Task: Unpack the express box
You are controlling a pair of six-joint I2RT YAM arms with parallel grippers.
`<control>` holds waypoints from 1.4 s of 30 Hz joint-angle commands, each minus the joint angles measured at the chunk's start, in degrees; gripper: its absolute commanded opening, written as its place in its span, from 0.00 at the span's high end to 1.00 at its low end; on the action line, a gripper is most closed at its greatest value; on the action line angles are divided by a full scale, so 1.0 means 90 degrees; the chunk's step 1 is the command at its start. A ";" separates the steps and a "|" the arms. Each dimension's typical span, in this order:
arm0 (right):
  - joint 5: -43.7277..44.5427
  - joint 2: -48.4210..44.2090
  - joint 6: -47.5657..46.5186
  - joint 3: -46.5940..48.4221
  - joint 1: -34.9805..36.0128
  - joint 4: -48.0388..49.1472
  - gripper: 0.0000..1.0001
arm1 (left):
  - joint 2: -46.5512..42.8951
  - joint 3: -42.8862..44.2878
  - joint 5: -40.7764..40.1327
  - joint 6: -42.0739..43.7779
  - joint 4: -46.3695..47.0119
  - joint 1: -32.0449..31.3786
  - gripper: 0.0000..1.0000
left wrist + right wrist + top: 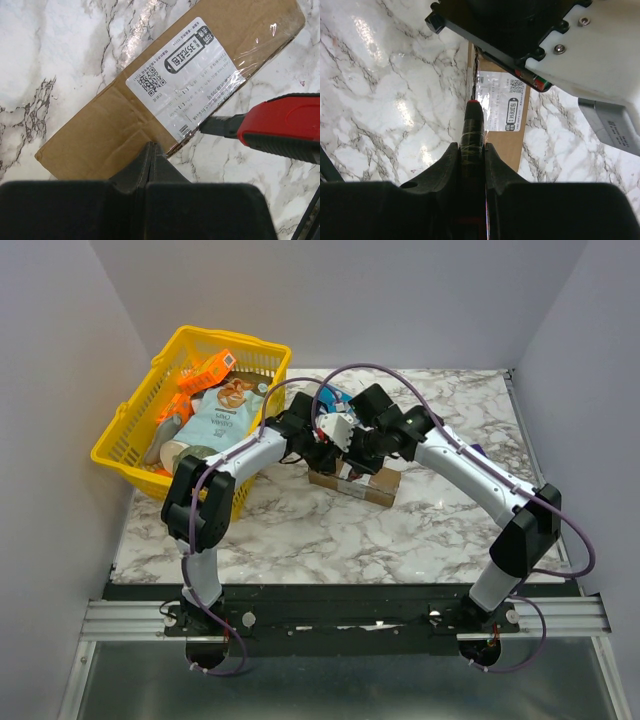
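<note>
My right pincer (471, 148) clamps the red cutter (280, 127), my left pincer (151, 150) presses closed and empty on the express box (150, 95) lying mid-surface (300, 530), so I'd run the blade (220, 125) shallow along its taped edge.

The white shipping label (187, 87) on the long narrow brown cardboard carton (95, 135) bears a QR code (151, 82) at one end of the label, a black rounded badge (186, 54) reading "35" followed by Chinese characters along the label's edge, and fine print too small to read.
</note>
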 commanded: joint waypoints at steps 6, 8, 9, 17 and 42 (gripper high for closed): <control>0.0449 0.0022 0.0059 -0.0256 -0.0011 -0.0575 1.00 | 0.0639 0.0032 -0.0923 0.0267 -0.0398 0.0035 1.00; 0.0538 -0.0133 0.0011 -0.0392 -0.0079 -0.0634 1.00 | 0.0649 0.0042 -0.0943 0.0335 -0.0427 0.0035 1.00; 0.0577 -0.0193 0.0001 -0.0432 -0.0118 -0.0653 1.00 | 0.0658 0.0042 -0.0972 0.0354 -0.0417 0.0035 1.00; 0.0734 -0.0417 0.0020 -0.0685 -0.0226 -0.1044 1.00 | 0.0737 0.0101 -0.1109 0.0618 -0.0505 0.0035 1.00; 0.0802 -0.1579 -0.0566 -0.1945 -0.0783 -0.1571 0.99 | 0.1049 0.0257 -0.1441 0.1028 -0.0505 0.0035 1.00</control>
